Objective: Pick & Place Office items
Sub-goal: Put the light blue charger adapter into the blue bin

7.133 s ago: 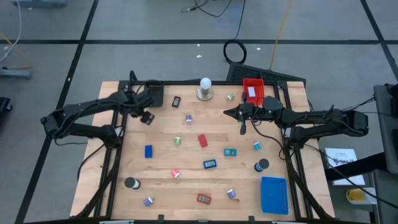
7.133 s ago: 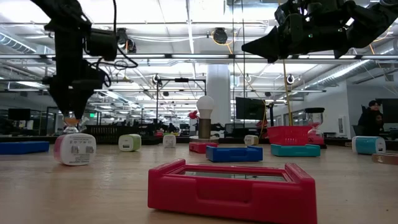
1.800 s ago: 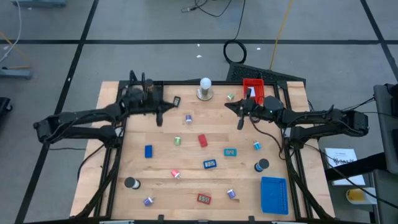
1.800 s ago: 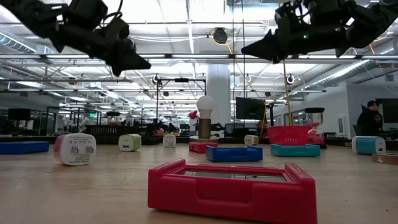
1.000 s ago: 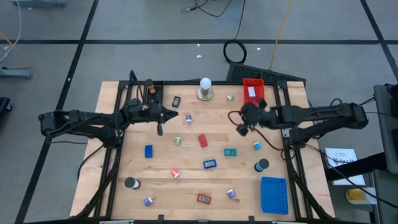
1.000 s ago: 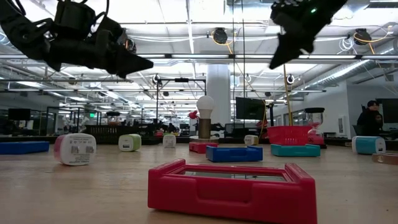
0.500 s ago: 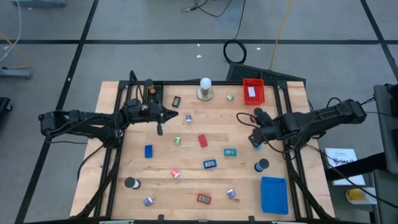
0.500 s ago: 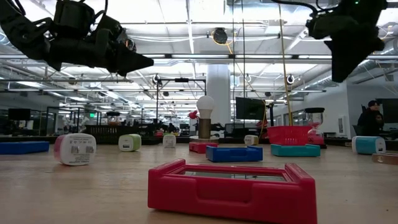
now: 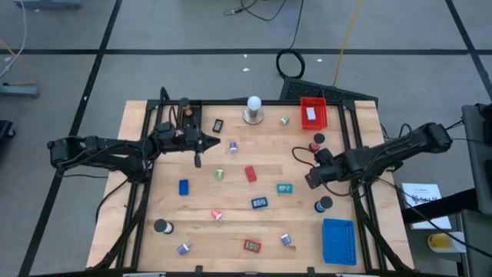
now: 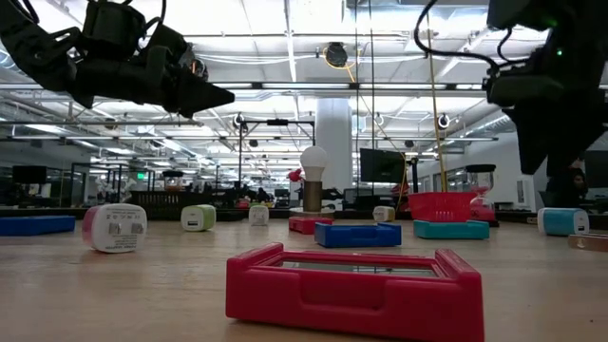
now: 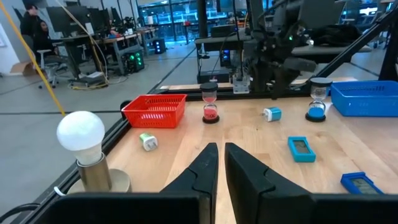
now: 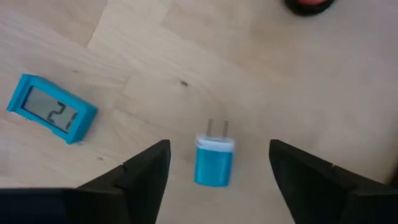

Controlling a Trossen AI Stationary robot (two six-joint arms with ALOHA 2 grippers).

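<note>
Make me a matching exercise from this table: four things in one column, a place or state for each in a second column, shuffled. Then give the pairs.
Things
1. left gripper
2. right gripper
3. red basket
4. blue tray

Places or states
A. at the table's near right corner
B. open, over a blue plug adapter
C. shut, raised above the far left of the table
D. by the far edge, right of the white bulb lamp

Pairs: 1-C, 2-B, 3-D, 4-A
</note>
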